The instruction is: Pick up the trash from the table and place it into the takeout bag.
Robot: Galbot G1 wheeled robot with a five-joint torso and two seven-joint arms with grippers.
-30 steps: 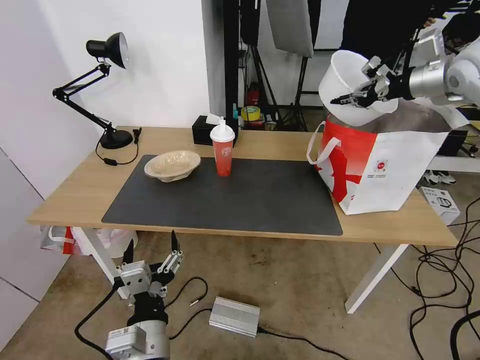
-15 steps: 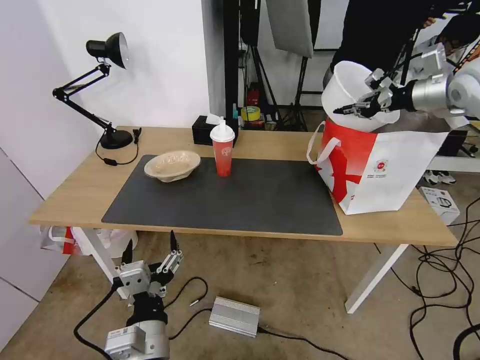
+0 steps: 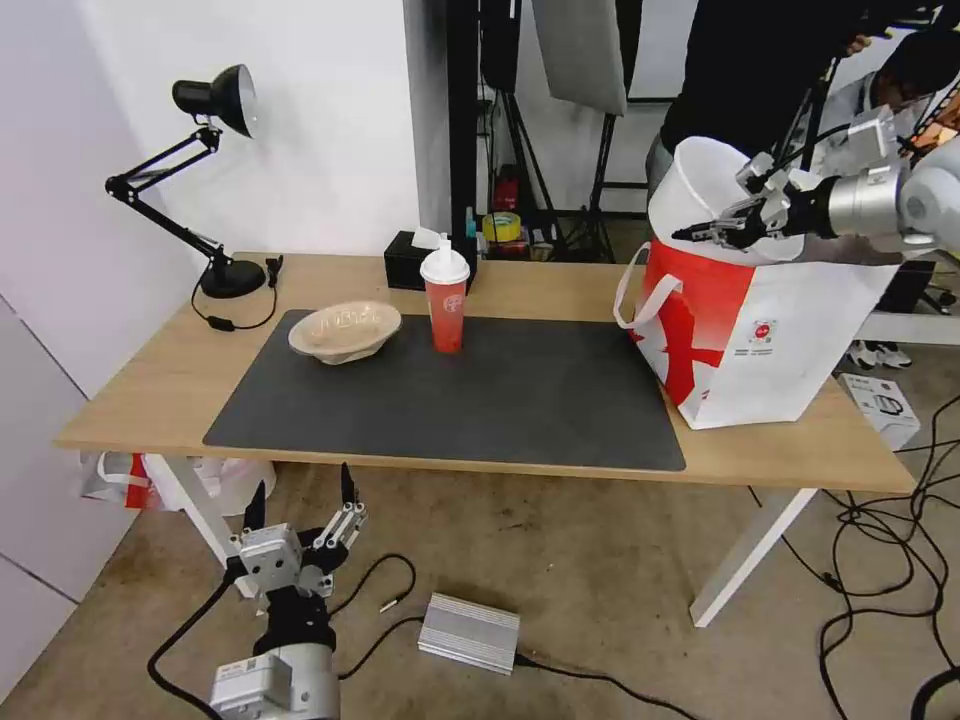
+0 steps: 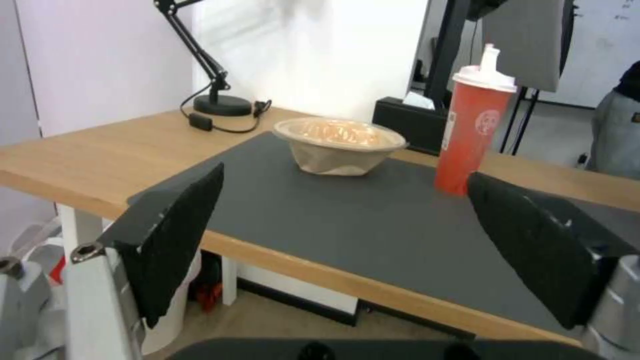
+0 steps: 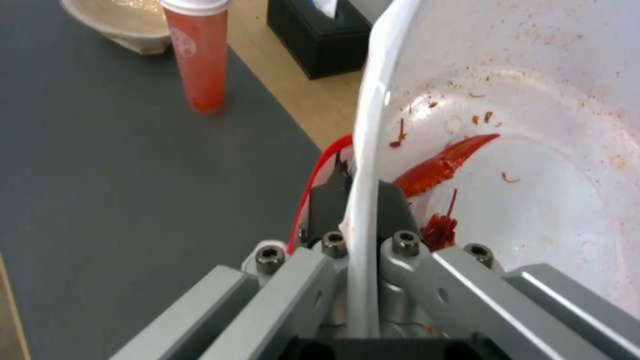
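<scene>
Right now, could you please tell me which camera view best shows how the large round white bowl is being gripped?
The right wrist view: the right claw pinches the large round white bowl's rim, one finger on each side. The head view shows the whole bowl tilted over the red-and-white takeout bag, but the grip looks small. The left wrist view faces elsewhere.

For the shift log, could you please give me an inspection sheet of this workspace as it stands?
Surface: table, dark mat.
Job's things: white bowl tilted, partly inside takeout bag; red cup upright and pulp bowl on the mat.
Clutter: tissue box, desk lamp.
Grippers: right pincer pinching the bowl's rim; left pincer open, parked in front of the table's near edge.
Cables: lamp cord on table; cables on floor.
Surroundings: stands, silver box.
</scene>
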